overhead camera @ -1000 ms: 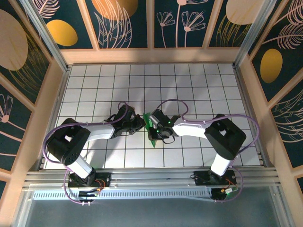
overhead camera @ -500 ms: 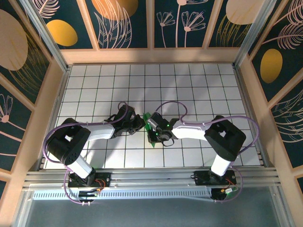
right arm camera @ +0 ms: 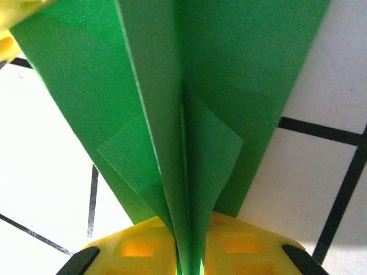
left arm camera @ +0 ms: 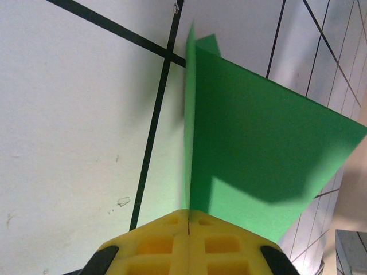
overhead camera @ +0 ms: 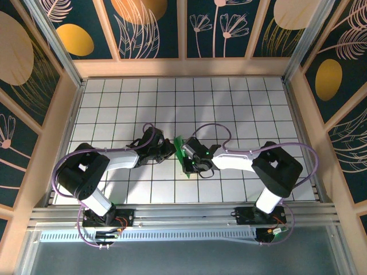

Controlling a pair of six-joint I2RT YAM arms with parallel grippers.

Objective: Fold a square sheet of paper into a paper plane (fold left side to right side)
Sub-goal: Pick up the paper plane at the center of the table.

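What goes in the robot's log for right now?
paper plane: green, creased | left fingers: shut on it | right fingers: part open around it

Bright, seemingly overhead light, soft shadows (harder in wrist views), close foreground blurred.

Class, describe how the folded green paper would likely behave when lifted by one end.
The thin, folded bright green paper is probably very light. Its layered creases likely stiffen it lengthwise; the loose single flaps may flop.

White tiled table [overhead camera: 229,103], thin black grid lines, pale wood rim [overhead camera: 183,67] around it; green paper plane [overhead camera: 182,148] near the middle, standing on edge over tiles, contact unclear; small scuffs [left arm camera: 122,201] on one tile
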